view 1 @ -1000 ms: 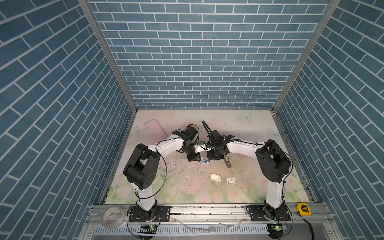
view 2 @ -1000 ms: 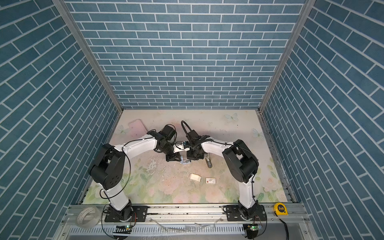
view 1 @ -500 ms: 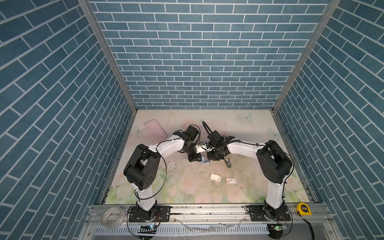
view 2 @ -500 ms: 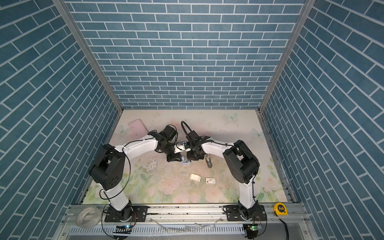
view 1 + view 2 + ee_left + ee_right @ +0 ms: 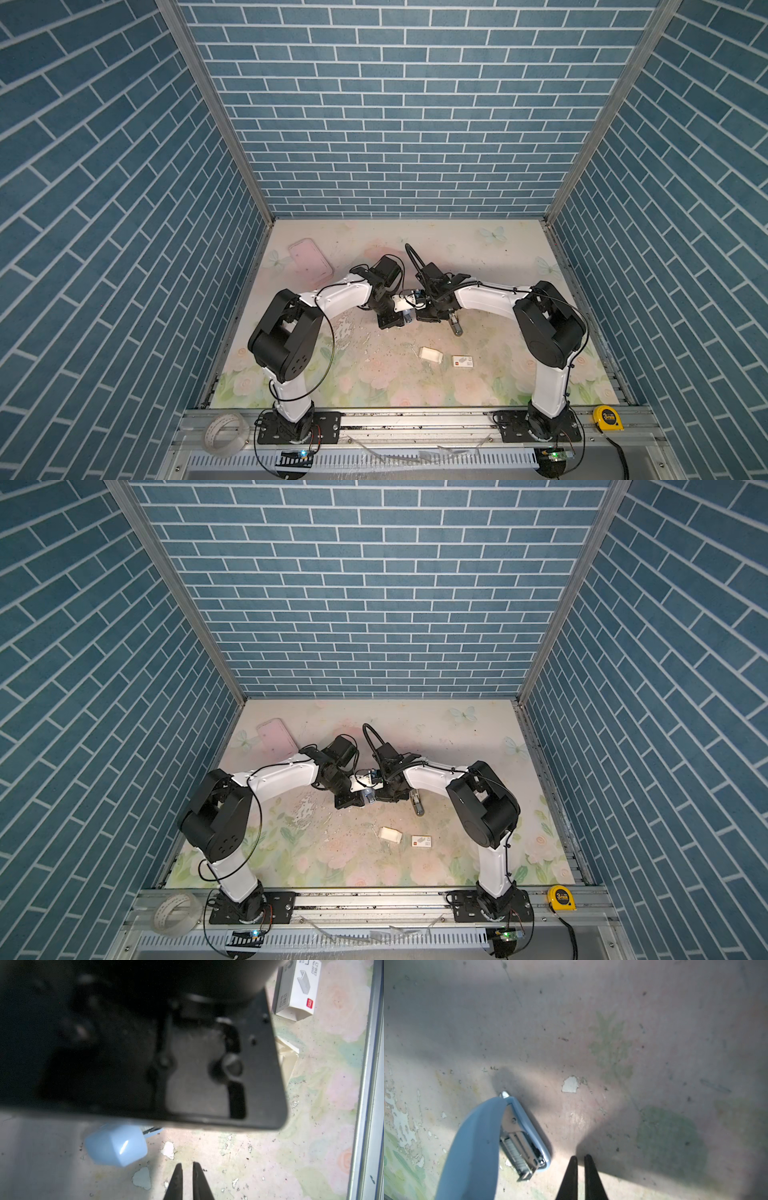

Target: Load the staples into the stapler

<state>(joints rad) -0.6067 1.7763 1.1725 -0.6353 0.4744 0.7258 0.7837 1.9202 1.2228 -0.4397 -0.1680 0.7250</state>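
The light-blue stapler (image 5: 527, 1126) lies on the floral mat with its lid (image 5: 471, 1147) swung up. A ridged strip of staples (image 5: 513, 1150) sits in its open metal channel. In both top views the stapler (image 5: 409, 317) (image 5: 368, 794) shows as a small blue patch between my two wrists at the middle of the mat. My right gripper (image 5: 580, 1157) is shut and empty, just beside the stapler's end. My left gripper (image 5: 187, 1164) is also shut and empty, close to the stapler's rounded blue end (image 5: 116, 1147). The right wrist's black body hides the remainder of the stapler in the left wrist view.
A small white cardboard tray (image 5: 430, 354) and a white sleeve with a red mark (image 5: 462, 361) lie nearer the front. A short dark object (image 5: 456, 327) lies by the right wrist. A pink case (image 5: 311, 262) is at the back left. Blue brick walls close three sides.
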